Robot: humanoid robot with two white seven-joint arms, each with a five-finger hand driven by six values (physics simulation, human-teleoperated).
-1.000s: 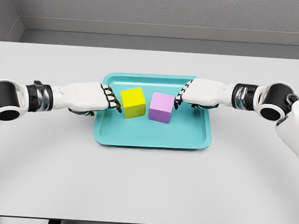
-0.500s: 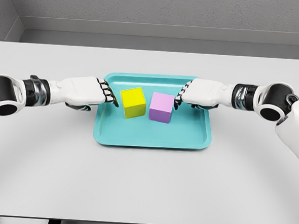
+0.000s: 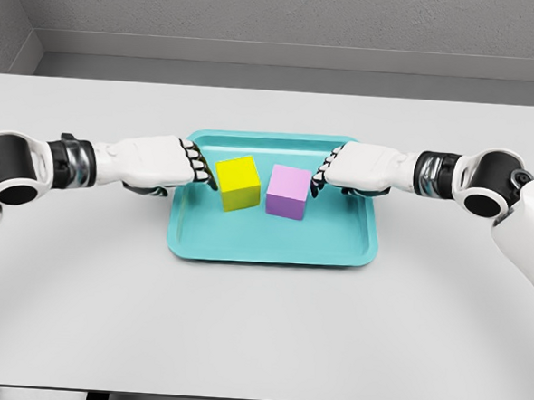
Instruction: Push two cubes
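Since half a second ago, left hand (image 3: 165,165) is sitting a touch further right, knuckles now right at the yellow cube (image 3: 237,182), where before a small gap showed; cubes and right hand are looking unchanged.

Going left to right: left arm is coming in from the left edge at mid height, reaching over the grey table (image 3: 259,326). Left hand is clenched, holding nothing, its dark finger joints pressing at or just beside the yellow cube's left face; exact contact is hard to call. Yellow cube is sitting in the teal tray (image 3: 273,248), left of tray centre, turned slightly. Purple cube (image 3: 288,191) is sitting just right of it, a narrow gap between the two, also inside the tray.

Right hand (image 3: 360,167) is curled too, grasping nothing, knuckles hanging just beside the purple cube's upper right corner, over the tray's right half. Right arm is stretching off to the right edge of the frame. Tray is lying centre frame on the table.
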